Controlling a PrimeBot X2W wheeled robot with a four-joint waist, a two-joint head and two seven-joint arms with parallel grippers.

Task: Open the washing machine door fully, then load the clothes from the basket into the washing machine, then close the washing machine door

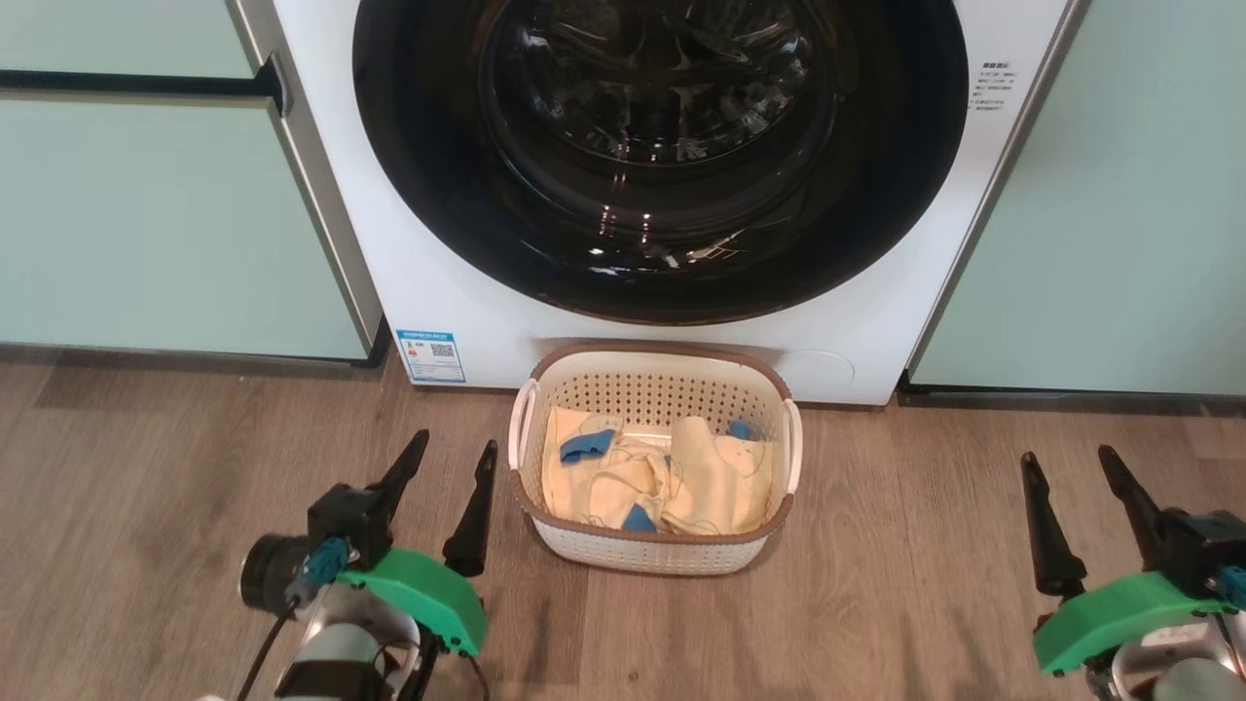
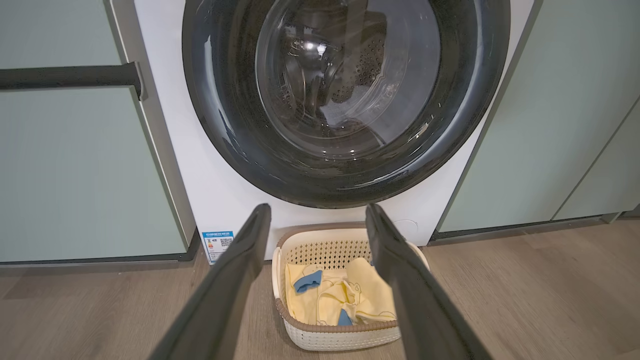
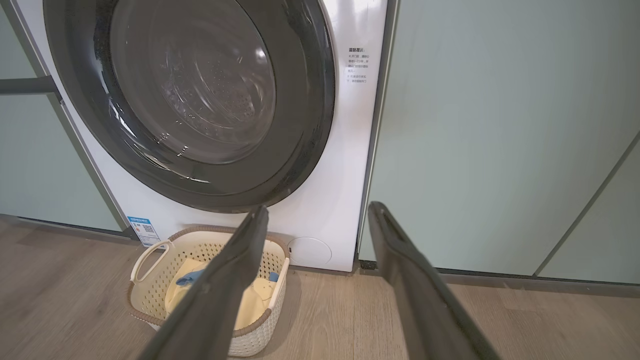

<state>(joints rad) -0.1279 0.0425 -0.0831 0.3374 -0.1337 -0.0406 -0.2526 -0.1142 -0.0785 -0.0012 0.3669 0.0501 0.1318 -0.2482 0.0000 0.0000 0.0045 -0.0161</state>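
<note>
Door (image 1: pixel 662 156) shut at 12 o'clock; rim looks stiff, slick, I'd hook its edge; L gripper (image 1: pixel 457 440) at 7, R gripper (image 1: pixel 1066 454) at 4, both spread wide, empty; clothes (image 1: pixel 681 477) in basket (image 1: pixel 654 350) at 6

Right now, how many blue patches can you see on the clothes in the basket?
3: one blue patch at the left, one at the back right, one by the front rim of the basket. Folds of the clothes may hide more.
</note>
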